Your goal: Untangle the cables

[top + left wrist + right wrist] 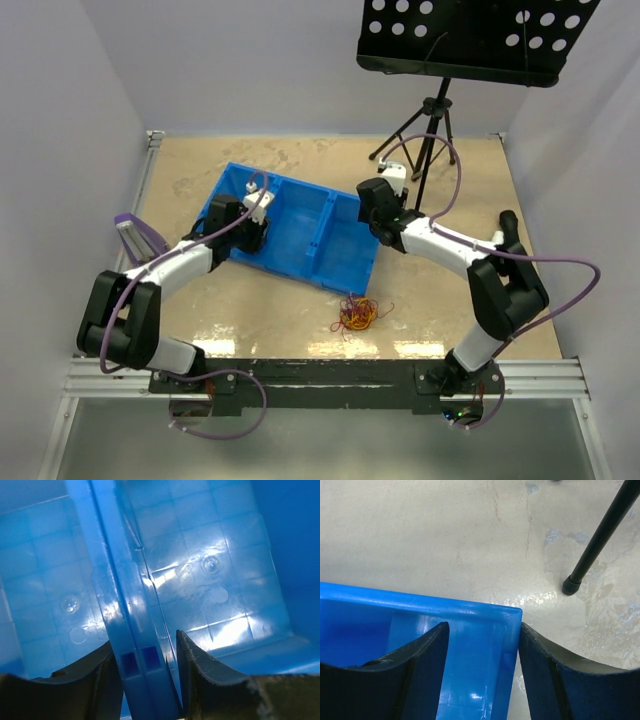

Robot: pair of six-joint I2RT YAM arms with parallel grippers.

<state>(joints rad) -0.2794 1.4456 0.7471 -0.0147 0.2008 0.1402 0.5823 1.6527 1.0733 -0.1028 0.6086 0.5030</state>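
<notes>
Lying in a small knot on the table (250, 310), the cables (356, 316) sit just on the near side of the blue bin (300, 187), close to its near right corner and well apart from both grippers. Red and orange-yellow strands show; any others are too fine to pick out.

The left gripper (145, 652) is down inside the left part of the bin. Its 2 fingers (210, 680) are part open and opening on either side of an upright inner wall, so it is not clamped on the bin. The right gripper (482, 630) straddles the bin's far right corner, with 1 finger inside the rim and 1 outside. Whether it pinches the wall or is only spread around it, I cannot tell (the wrist view leaves it open).

By my reading the untangling has not begun. The main risk is that, if both arms grip the bin, an uneven pull or lift would twist it. That could slide its near edge over the knot, dragging the wires and drawing them tighter. If either side's hold is loose, the bin could slip and land on the cables. A swing of the right arm toward the far right could also clip the music stand leg (600, 535) near that corner.
</notes>
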